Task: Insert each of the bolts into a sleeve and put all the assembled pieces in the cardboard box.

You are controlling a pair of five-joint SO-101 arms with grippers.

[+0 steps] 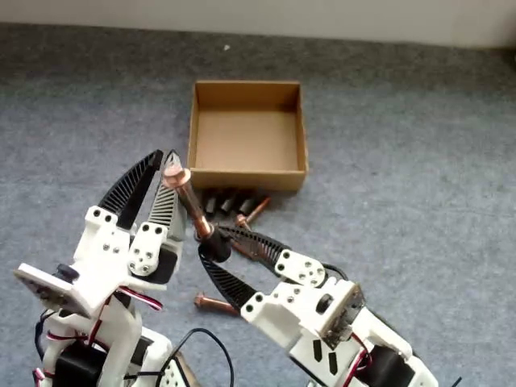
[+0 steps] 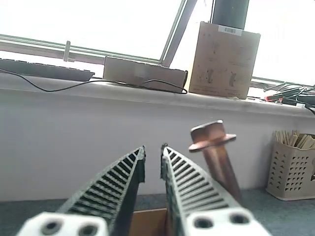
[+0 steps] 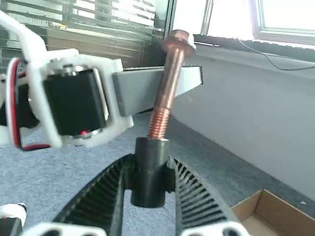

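The right pincer [image 1: 211, 243] is clenched on a black sleeve [image 3: 149, 182], with a copper bolt [image 3: 167, 83] only partly in, most of its shank standing above the sleeve. Just beside the bolt's head the left pincer [image 2: 153, 147] is released, fingers slightly apart, grasping nothing. Beyond both pincers the cardboard box [image 1: 248, 173] holds no pieces; spare sleeves [image 1: 226, 201] and loose bolts [image 1: 214, 304] wait on the desk, so I judge most of the job remains.

Left claw [image 1: 165, 155], right claw [image 1: 206, 244]; black, ribbed
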